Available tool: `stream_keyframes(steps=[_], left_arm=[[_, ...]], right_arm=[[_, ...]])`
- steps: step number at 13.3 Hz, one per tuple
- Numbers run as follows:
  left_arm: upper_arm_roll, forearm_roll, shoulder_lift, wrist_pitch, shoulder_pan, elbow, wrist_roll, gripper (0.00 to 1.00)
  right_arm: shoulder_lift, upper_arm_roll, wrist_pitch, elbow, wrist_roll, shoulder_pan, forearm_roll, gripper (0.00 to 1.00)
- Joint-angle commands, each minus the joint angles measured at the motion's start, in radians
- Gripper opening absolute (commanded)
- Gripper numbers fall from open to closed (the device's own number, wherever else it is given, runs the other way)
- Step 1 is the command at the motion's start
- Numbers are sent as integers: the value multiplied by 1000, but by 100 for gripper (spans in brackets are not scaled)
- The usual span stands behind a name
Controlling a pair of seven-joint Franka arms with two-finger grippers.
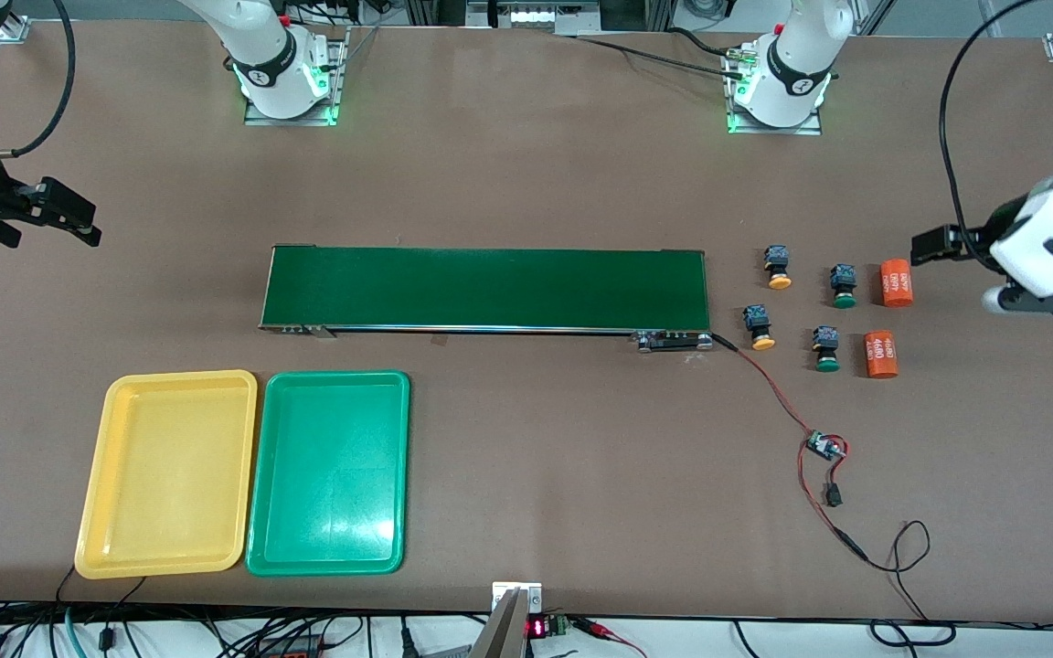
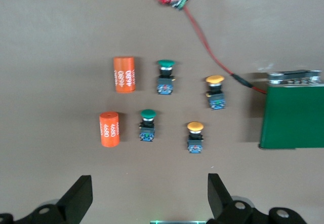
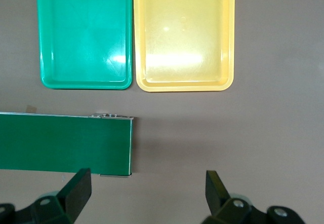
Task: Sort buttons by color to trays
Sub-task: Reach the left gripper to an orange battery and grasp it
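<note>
front view: brown tabletop (image 1: 526, 183) seen from above, my two arms based along its top edge. nothing sorted yet, so i judge this the very start of the task.

my left tool (image 2: 150, 196) hangs up in the air at the left arm's end of the tabletop, just past the buttons. its fingers (image 2: 78, 197) are spread wide, nothing between them. my right tool (image 3: 148, 196) hangs over bare tabletop at the right arm's end, by the end of the dark green conveyor belt (image 1: 485, 288). also wide open and empty; that arm waits.

the four buttons sit in a loose two-by-two group between the belt's end and two orange cylinders (image 1: 895, 282) w/ white numbers. the pair closest to the belt have yellow-orange caps: one farther from the front cam (image 1: 778, 267), one nearer (image 1: 759, 327). the pair beside the cylinders have green caps: one farther (image 1: 844, 285), one nearer (image 1: 825, 348). all four lie on their sides, apart from each other.

the trays lie side by side, touching or nearly so, nearer the front cam than the belt, toward the right arm's end: yellow tray (image 1: 88, 512) outermost, green tray (image 1: 403, 457) beside it. both empty.

a red and black wire w/ a small circuit board (image 1: 824, 446) runs from the belt's end toward the front cam.

next move, as i judge it: left tool comes down over one button, jaws either side of its black-and-blue body. buttons are well apart from the trays, so the belt likely carries them to the right arm. cylinders stay put.
</note>
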Motion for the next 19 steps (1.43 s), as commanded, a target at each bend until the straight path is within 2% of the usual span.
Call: stream_keyframes(steps=[1,4,5,8,16,17,18,19], left_arm=[[-4,61,96,78,39,13,22,100],[-4,118,129,230,38,-79,21,100],[-4,118,132,320,39,-134,21,100],[-4,251,144,688,47,-332,21,100],[-6,253,288,1106,141,-507,18,100],[-6,253,302,1122,150,-509,18,98],[-7,253,310,1122,159,-509,19,90],[-7,253,314,1120,159,-509,21,77]], right_arm=[[-11,1,9,-11,-4,-3,6,100],[-11,1,11,-11,-4,-5,6,100],[-11,-1,11,-11,-4,-5,11,100],[-10,-1,11,-13,-3,-5,13,100],[-11,-2,28,-28,-4,-5,13,100],[-11,-2,31,-28,-4,-5,13,100],[-13,-2,31,-28,-4,-6,13,100],[-13,-2,31,-30,-4,-6,13,100]])
